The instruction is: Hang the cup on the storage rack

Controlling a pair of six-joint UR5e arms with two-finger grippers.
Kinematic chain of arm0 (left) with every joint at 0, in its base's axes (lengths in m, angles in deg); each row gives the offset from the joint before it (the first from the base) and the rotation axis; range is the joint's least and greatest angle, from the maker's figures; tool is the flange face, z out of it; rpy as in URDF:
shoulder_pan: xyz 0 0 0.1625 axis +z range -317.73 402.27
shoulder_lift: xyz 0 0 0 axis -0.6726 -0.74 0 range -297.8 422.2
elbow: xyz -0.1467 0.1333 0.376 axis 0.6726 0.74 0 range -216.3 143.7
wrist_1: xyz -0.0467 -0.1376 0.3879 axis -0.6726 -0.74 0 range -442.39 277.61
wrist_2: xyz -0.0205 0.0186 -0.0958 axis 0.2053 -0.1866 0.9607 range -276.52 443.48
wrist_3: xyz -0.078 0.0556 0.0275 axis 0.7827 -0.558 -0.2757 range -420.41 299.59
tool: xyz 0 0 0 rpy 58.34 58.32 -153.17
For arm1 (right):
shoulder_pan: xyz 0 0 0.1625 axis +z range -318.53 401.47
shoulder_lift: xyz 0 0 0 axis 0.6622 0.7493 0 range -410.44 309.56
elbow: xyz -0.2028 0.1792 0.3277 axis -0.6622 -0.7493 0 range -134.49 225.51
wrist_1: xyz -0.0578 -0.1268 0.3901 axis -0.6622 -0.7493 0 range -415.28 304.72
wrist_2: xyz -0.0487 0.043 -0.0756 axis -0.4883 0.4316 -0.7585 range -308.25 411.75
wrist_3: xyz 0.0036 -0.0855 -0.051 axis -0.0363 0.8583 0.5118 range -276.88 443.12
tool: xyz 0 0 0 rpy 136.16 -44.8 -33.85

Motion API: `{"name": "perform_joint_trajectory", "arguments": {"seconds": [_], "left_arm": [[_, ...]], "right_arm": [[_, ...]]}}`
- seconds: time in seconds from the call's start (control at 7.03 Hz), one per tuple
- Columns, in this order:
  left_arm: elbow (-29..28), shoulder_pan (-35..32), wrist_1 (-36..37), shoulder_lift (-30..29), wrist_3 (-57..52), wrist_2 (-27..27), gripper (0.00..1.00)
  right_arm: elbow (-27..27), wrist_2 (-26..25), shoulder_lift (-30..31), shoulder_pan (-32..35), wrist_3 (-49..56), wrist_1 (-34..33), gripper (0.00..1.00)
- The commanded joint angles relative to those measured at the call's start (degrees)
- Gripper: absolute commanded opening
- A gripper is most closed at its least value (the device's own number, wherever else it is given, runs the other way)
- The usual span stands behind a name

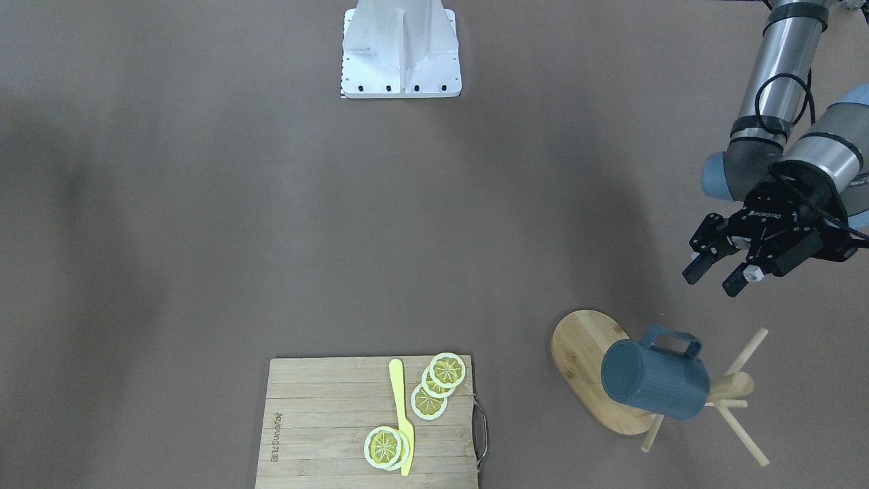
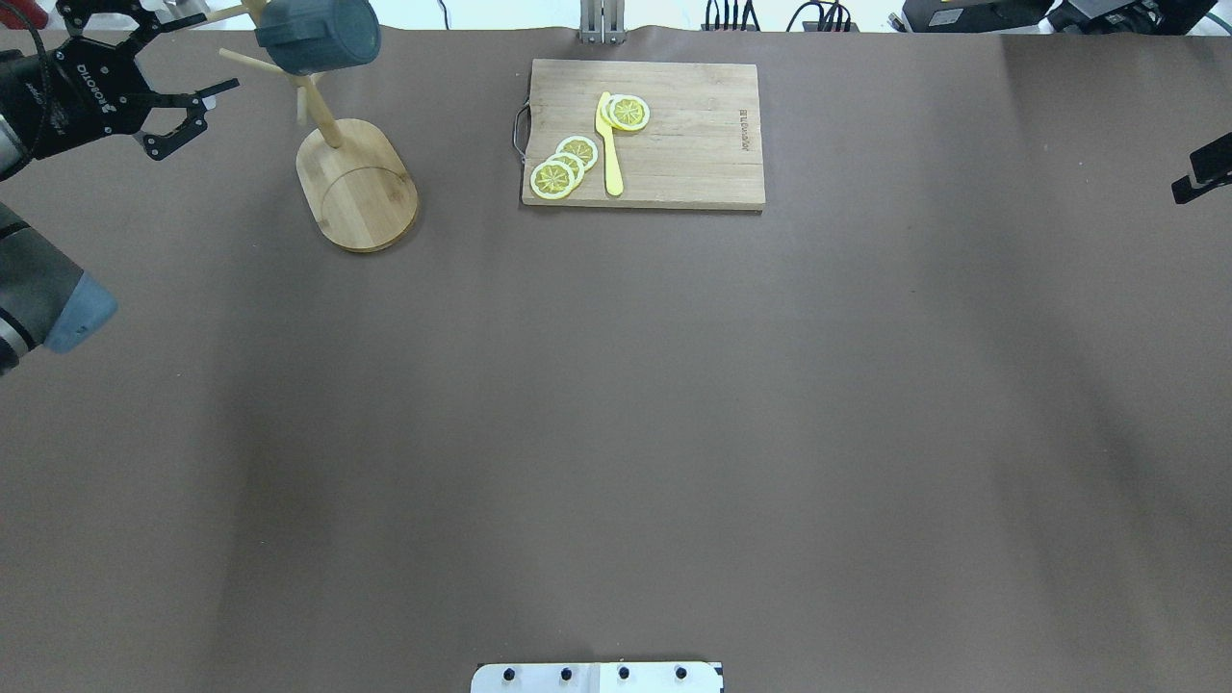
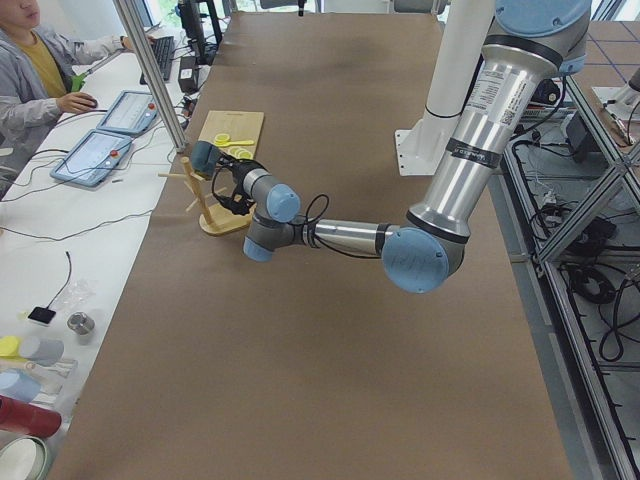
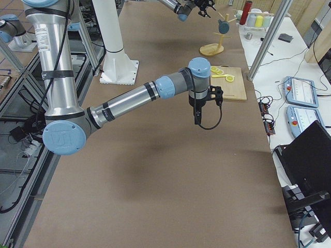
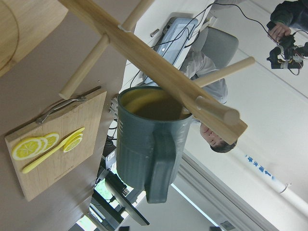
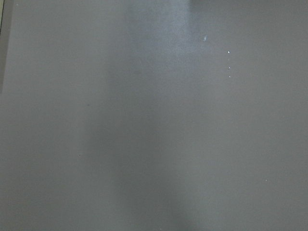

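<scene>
Brown mat, cup on storage rack; left hand spread, empty; right hand empty, open or closed unclear

Teal-blue ribbed cup, pale bamboo storage rack; yellow lemon slices, brown table

One cutting board lies on the counter. On that board I count five lemon slices, three overlapping in one row and two stacked in another spot, plus one yellow knife. Beside the board stands one storage rack, and one cup hangs on it.
</scene>
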Motion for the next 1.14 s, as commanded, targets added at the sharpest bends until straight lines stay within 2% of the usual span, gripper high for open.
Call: {"name": "perform_joint_trajectory", "arguments": {"seconds": [0.0,0.28,0.57,1.0], "left_arm": [[0.74,0.03,-1.2,3.25,-18.69,-0.08,0.65],[1.27,0.03,-2.0,4.4,-28.12,0.01,0.67],[1.71,0.12,-2.27,7.38,-45.05,0.01,0.69],[1.36,0.03,-1.31,9.24,-63.6,-0.26,0.69]], "right_arm": [[0.09,0.09,0.0,-0.01,-0.24,0.0,1.0],[0.0,0.26,-0.09,-0.01,-0.24,0.0,1.0],[0.0,0.44,0.0,-0.01,-0.33,0.0,1.0],[-0.17,1.41,-0.09,-0.01,0.19,0.0,1.0]]}}
